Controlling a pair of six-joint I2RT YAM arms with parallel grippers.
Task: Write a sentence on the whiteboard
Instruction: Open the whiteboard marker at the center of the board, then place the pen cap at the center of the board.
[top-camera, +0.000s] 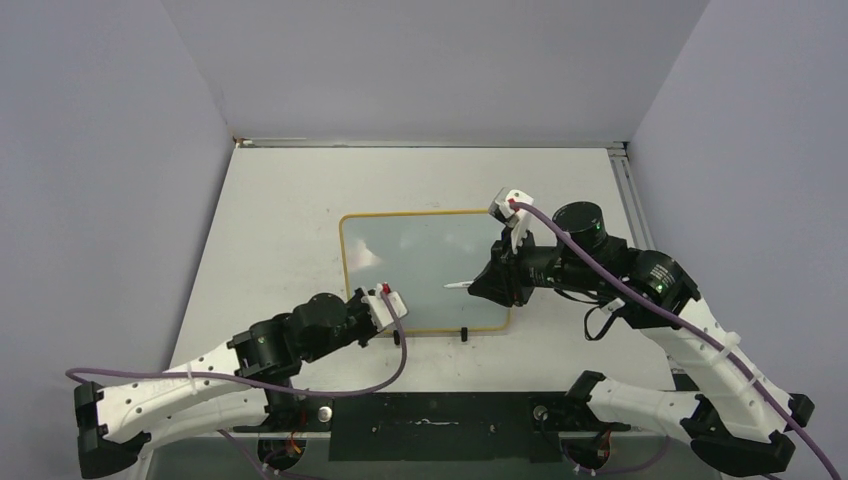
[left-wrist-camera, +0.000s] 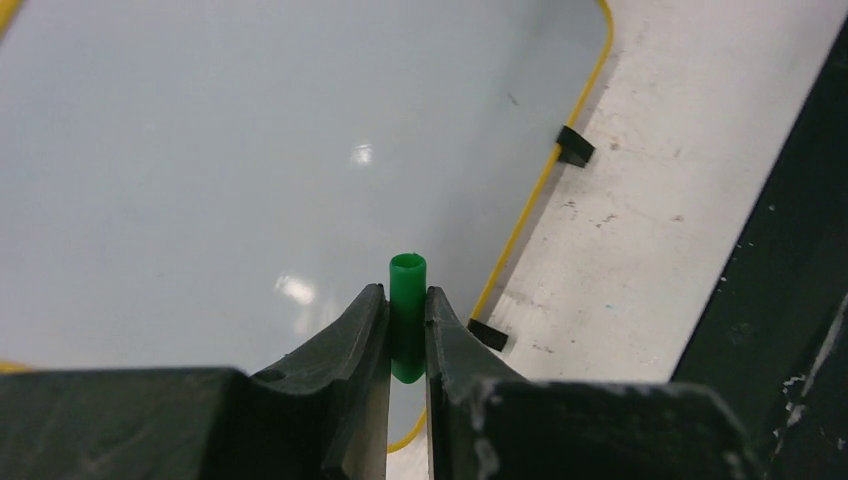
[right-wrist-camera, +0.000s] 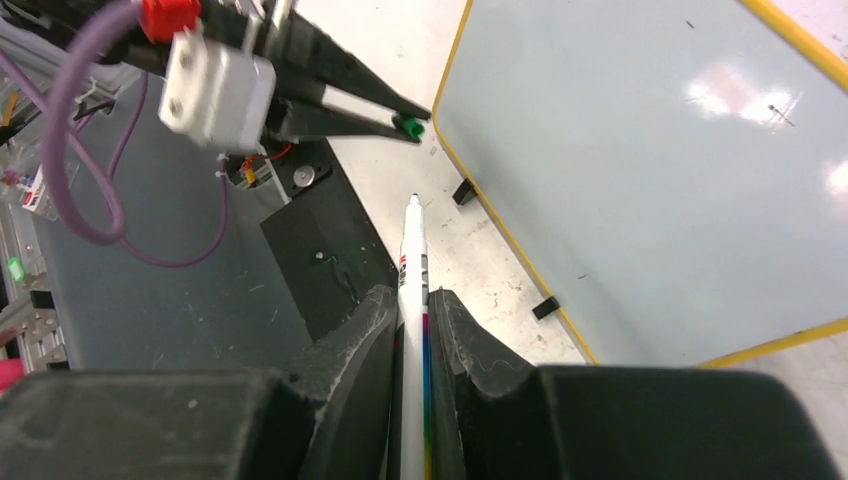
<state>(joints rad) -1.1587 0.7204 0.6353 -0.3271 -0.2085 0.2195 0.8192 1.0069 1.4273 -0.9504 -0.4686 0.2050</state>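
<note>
The whiteboard (top-camera: 425, 270) lies flat mid-table, pale and glossy with a thin yellow frame and two black clips (left-wrist-camera: 574, 146) on its near edge. No sentence is in view on its surface. My left gripper (top-camera: 385, 298) is at the board's near-left corner, shut on a small green marker cap (left-wrist-camera: 407, 310). My right gripper (top-camera: 492, 283) hovers over the board's right part, shut on a white marker (right-wrist-camera: 413, 270) with a rainbow stripe. The uncapped tip (top-camera: 450, 286) points left toward the left gripper (right-wrist-camera: 400, 115) and its cap (right-wrist-camera: 408, 127). In the right wrist view the whiteboard (right-wrist-camera: 650, 180) fills the right side.
A black base plate (top-camera: 430, 425) sits at the near table edge between the arm mounts. Purple cables (top-camera: 300, 390) trail from both wrists. Grey walls close in the table on the left, right and back.
</note>
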